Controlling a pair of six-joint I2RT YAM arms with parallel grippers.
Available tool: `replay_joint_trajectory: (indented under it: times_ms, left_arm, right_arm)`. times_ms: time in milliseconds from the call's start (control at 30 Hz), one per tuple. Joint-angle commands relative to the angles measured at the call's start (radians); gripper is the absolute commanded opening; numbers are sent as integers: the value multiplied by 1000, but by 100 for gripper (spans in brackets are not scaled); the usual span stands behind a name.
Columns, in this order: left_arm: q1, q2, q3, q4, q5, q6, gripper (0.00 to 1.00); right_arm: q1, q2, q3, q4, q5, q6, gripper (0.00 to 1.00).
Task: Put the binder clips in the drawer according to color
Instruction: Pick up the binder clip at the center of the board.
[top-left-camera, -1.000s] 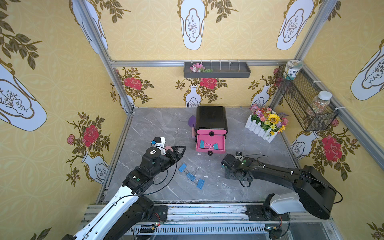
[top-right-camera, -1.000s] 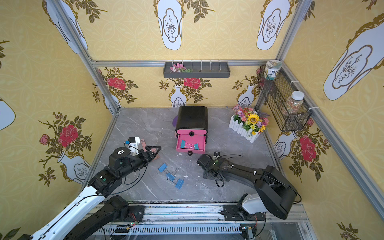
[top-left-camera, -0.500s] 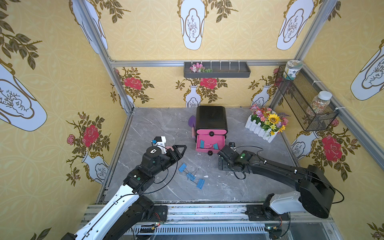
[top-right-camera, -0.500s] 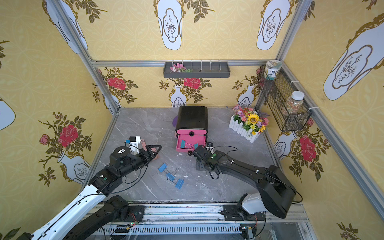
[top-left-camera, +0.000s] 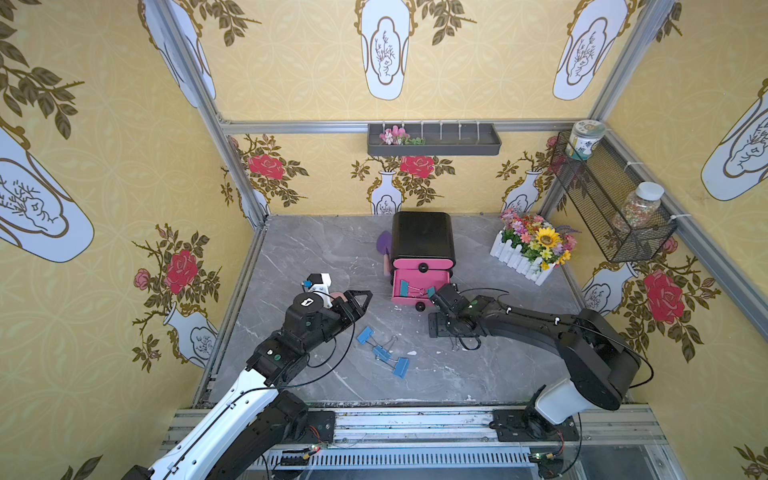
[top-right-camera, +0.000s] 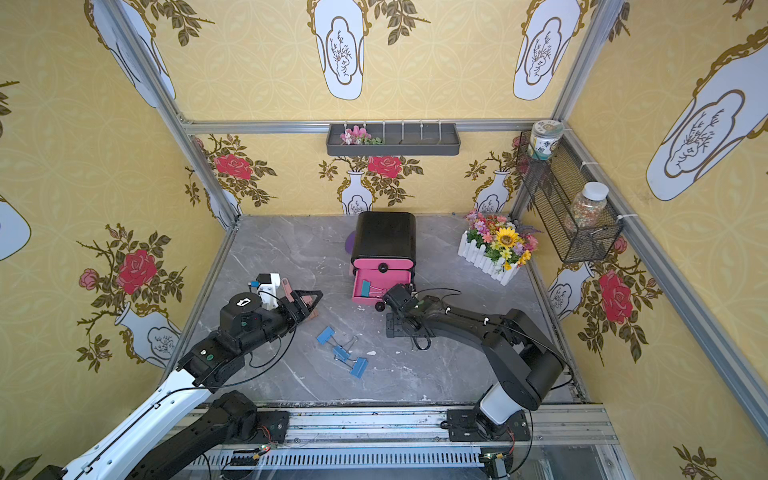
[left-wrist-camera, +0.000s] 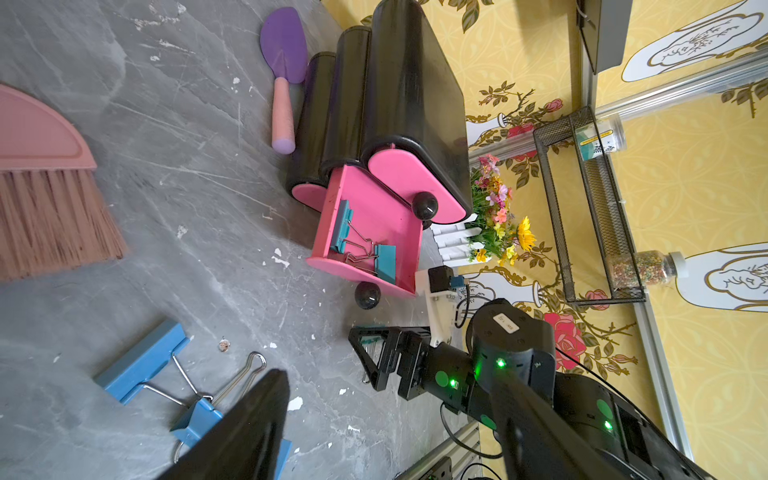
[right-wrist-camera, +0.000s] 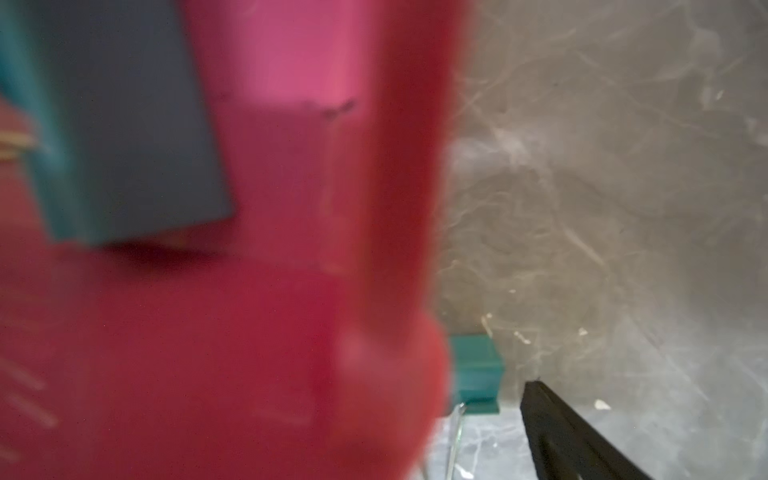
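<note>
**1. cabinet.** black rounded plastic cabinet (top-left-camera: 422, 237) with three stacked pink drawers, upper centre of the grey marble tabletop (top-left-camera: 307, 257) in both top views. top and bottom drawers are shut. the middle pink drawer (top-left-camera: 399, 297) stands open toward the lower edge of the frame, its round black knob at the front.

**2. clips, sorted.** two teal metal binder clips (left-wrist-camera: 343, 224) with silver wire handles lie inside the open drawer, handles crossing.

**3. clip, loose.** one more teal binder clip (right-wrist-camera: 478, 374) sits at lower centre of the right wrist view, outside the blurred drawer wall. a strip of tabletop shows between it and the black finger (right-wrist-camera: 561, 436) beside it. whether it rests on the table cannot be told.

**4. clips, unsorted.** three blue metal binder clips (top-left-camera: 381, 353) lie in a slanting row on the tabletop, lower centre of both top views, between the two arms, wire handles tangled.

**5. left gripper** (top-left-camera: 361, 303). left of centre and up-left of the blue row. jaws apart, nothing between them.

**6. right gripper** (top-left-camera: 440, 328). just below the open drawer's right front corner. jaws spread wide, closed on nothing.

**7. sundries.**
- purple plastic trowel (top-left-camera: 384, 245) with pink handle, against the cabinet's left side
- pink hand brush (left-wrist-camera: 41, 187), left edge of the left wrist view
- white picket planter (top-left-camera: 515, 262) of artificial flowers, right of the cabinet
- black wire basket (top-left-camera: 590, 195) on the right wall, holding two jars
- grey wall shelf (top-left-camera: 457, 149), top centre
</note>
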Motion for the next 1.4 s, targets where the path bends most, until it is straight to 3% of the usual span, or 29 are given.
replay_joint_trajectory:
  times_ms: [0,167,367,700,1367]
  left_arm:
    - [0,7,6,5,-6,1,82]
    - [0,10,10,2,-8,1,82]
    - [0,20,12,10,-3,-1,82]
    - [0,13,17,-2,-5,-1,82]
    - [0,9,15,1,-2,-4,81]
  right_arm:
    - [-25,-4,-16,31,-30,-35,97]
    - [-27,-14,-38,59,-55,-54,100]
    - [-23,-23,-68,93,-64,-40,84]
    - [-22,-21,-87,75,-17,-6,68]
    - [-8,-59,-127,57,21,6,60]
